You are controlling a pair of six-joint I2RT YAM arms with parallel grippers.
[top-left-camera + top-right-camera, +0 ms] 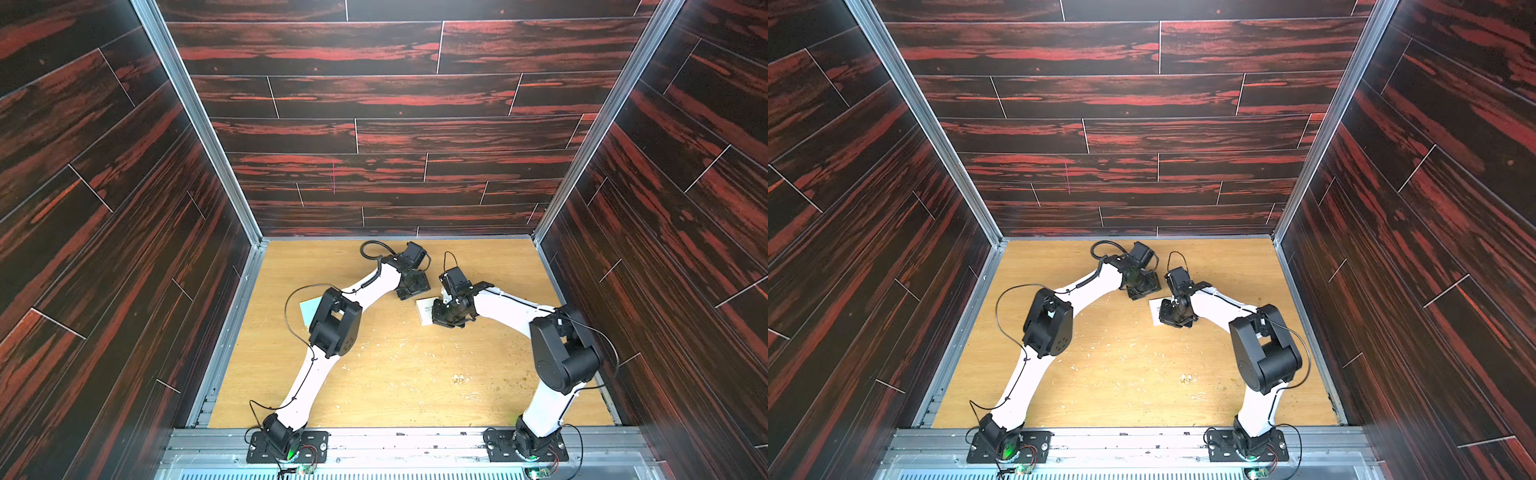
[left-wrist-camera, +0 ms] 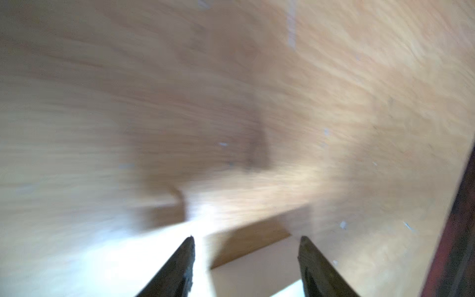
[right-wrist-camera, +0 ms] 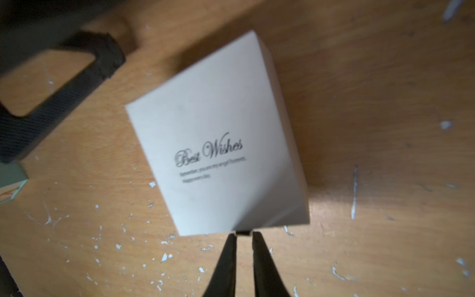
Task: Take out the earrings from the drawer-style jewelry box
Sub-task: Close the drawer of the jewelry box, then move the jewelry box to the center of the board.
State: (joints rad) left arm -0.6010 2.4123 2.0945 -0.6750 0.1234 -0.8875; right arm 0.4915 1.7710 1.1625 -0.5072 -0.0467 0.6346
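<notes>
The drawer-style jewelry box (image 3: pixel 218 133) is a white cardboard box with "Best Wishes" in dark script, lying closed on the wooden table (image 3: pixel 385 128). In both top views it shows as a white patch (image 1: pixel 424 309) (image 1: pixel 1153 312) between the two grippers. My right gripper (image 3: pixel 244 233) (image 1: pixel 436 313) is at the box's near edge, its narrow jaws slightly open just short of a small dark tab there. My left gripper (image 2: pixel 247 240) (image 1: pixel 412 289) hovers just behind the box, open, with nothing gripped. Its wrist view is blurred, with a pale box corner (image 2: pixel 257 272) between the fingers. The earrings are hidden.
A flat pale teal box (image 1: pixel 308 309) (image 3: pixel 11 190) lies left of centre, partly under my left arm's elbow (image 1: pixel 334 322). White flecks (image 3: pixel 164 257) litter the tabletop. Dark wood-pattern walls (image 1: pixel 124 208) enclose the table on three sides.
</notes>
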